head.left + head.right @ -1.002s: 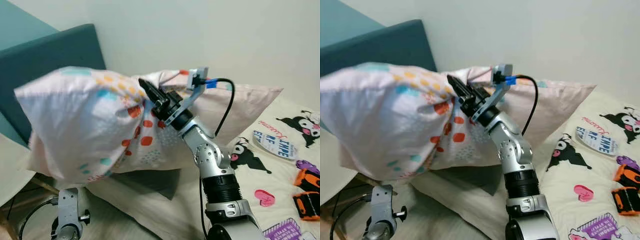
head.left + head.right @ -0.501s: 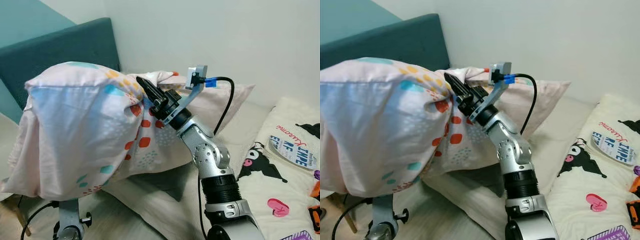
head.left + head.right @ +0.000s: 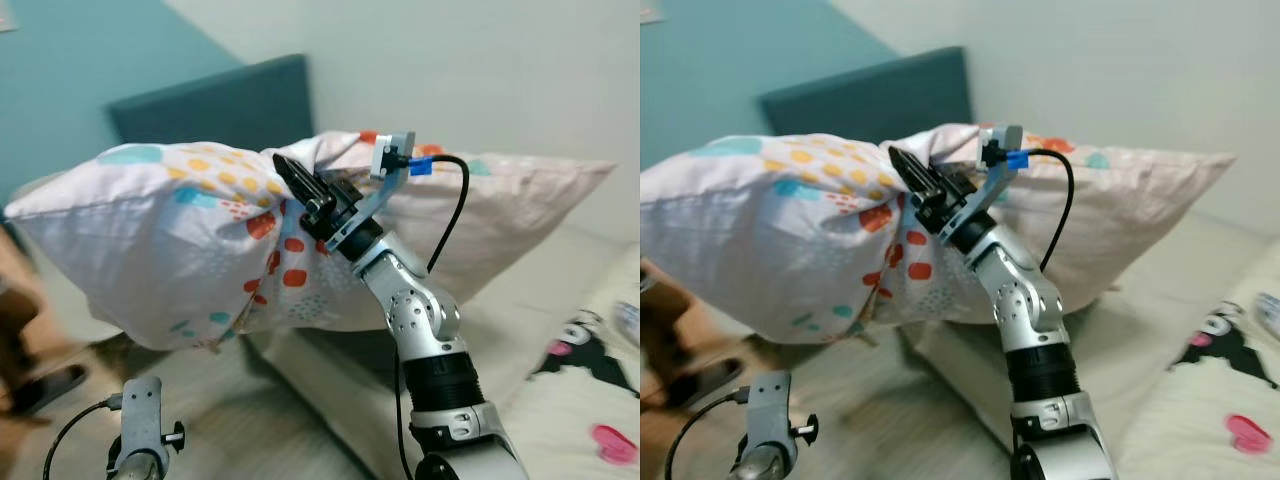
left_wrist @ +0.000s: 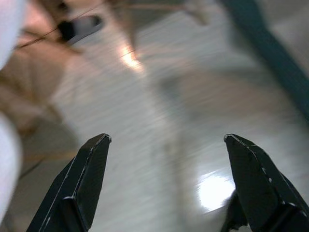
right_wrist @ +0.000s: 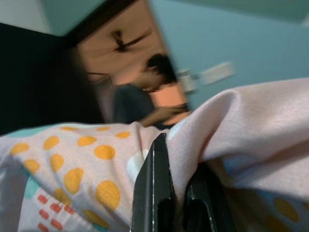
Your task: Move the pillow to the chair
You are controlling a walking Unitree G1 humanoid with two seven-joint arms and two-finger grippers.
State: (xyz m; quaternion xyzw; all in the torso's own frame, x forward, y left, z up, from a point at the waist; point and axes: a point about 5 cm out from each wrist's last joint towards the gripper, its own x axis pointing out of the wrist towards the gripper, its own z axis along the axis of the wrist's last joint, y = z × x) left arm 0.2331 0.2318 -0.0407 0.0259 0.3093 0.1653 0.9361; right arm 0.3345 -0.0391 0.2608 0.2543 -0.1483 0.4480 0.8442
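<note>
A large pale pink pillow (image 3: 170,250) with orange, red and teal dots hangs in the air in front of me, above the bed's edge. My right gripper (image 3: 290,180) is raised and shut on a bunched fold of the pillow (image 5: 231,125) near its middle; its black fingers (image 5: 154,193) pinch the fabric. My left gripper (image 4: 164,145) hangs low at the lower left, open, with blurred pale floor between its fingers. The left arm's wrist (image 3: 140,425) shows at the bottom left. A chair can be partly made out behind the pillow at left.
A dark teal headboard (image 3: 230,100) stands behind the held pillow. Cartoon-print bedding (image 3: 590,380) covers the bed at right. A blurred person (image 5: 145,92) stands by a teal wall, and a brown blur (image 3: 25,330) sits at far left.
The camera has swung to the left: bed and printed bedding slide right, and the teal wall and floor come into view. The right gripper still holds the pillow aloft.
</note>
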